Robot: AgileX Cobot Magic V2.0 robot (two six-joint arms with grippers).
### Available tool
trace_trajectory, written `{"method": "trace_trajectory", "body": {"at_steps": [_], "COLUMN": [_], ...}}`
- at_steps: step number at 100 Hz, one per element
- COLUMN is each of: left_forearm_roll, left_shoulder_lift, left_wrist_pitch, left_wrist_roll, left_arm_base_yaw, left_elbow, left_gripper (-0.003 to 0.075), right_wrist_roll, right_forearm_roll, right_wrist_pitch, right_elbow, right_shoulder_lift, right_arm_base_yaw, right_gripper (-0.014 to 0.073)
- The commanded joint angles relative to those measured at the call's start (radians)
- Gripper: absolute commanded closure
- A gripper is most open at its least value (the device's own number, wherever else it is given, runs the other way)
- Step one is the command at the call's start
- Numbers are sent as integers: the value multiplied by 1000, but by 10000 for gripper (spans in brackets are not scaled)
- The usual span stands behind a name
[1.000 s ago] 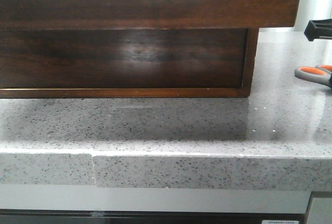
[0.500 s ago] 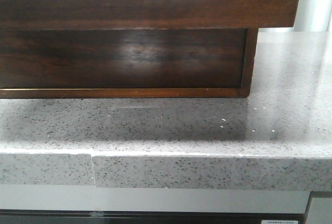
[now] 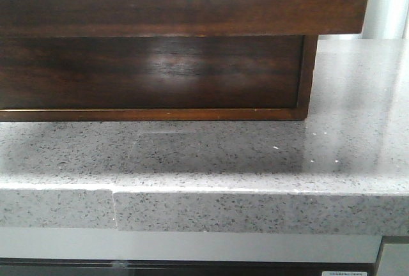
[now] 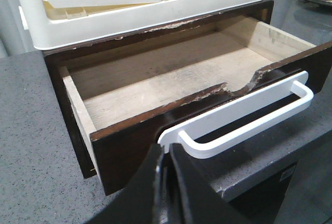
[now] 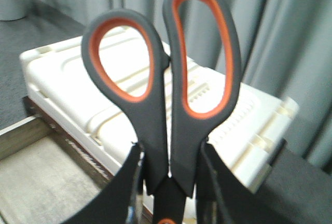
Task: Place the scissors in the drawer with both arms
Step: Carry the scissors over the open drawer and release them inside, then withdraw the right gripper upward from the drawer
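Observation:
The scissors point(image 5: 166, 105), grey handles with orange-lined loops, stand handles-up in my right gripper point(image 5: 169, 152), which is shut on them just below the loops. They hang above the open drawer's pale floor point(image 5: 31, 182). The drawer point(image 4: 155, 73) is dark brown wood, pulled out and nothing lies in it. My left gripper point(image 4: 166, 149) is shut at the left end of the drawer's white handle point(image 4: 244, 115). In the front view only the drawer's front point(image 3: 192, 1) shows; neither gripper nor the scissors are in that view.
A cream plastic crate point(image 4: 129, 6) sits on top of the wooden chest point(image 3: 153, 71); it also shows in the right wrist view point(image 5: 67, 79). The chest stands on a grey speckled counter point(image 3: 255, 154). Grey curtains hang behind.
The scissors and the right gripper, at the front view's right edge a second ago, have left that view. The chest and drawer have not moved.

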Motion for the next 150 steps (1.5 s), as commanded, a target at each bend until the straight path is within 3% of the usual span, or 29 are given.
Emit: {"method": "trace_trajectory", "body": {"at_steps": [1,12,23,56,97,107,119,128,139,144,150], "left_forearm_roll": [-23,-23,-23,-23,-23,-23,-23,-23,-37,-37,-37], "left_shoulder_lift": [24,24,24,24,24,24,24,24,24,24,24], "left_wrist_pitch": [-81,-81,-81,-81,-77,-77,-77,-77,-77,-77,-77], "left_wrist_roll": [0,0,0,0,0,0,0,0,0,0,0], "left_arm_base_yaw": [-8,-8,-8,-8,-8,-8,-8,-8,-8,-8,-8], "left_elbow": [-31,-31,-31,-31,-31,-31,-31,-31,-31,-31,-31], "left_gripper": [740,740,740,740,740,740,740,740,740,740,740], "right_wrist_roll": [-127,-240,-298,-377,-377,-377,-375,-373,-373,-364,-330], "right_forearm_roll": [1,-1,-1,-17,-57,-57,-57,-57,-57,-52,-44], "right_wrist_pitch": [-113,-127,-119,24,13,-19,-50,-57,-44,-36,-32], "right_elbow": [-32,-32,-32,-32,-32,-32,-32,-32,-37,-41,-41], "right_shoulder_lift": [18,69,136,335,435,439,441,441,432,418,397], "right_arm_base_yaw": [90,199,244,246,246,246,246,246,246,246,246], "right_gripper": [659,660,661,661,652,557,304,172,152,188,292]}}
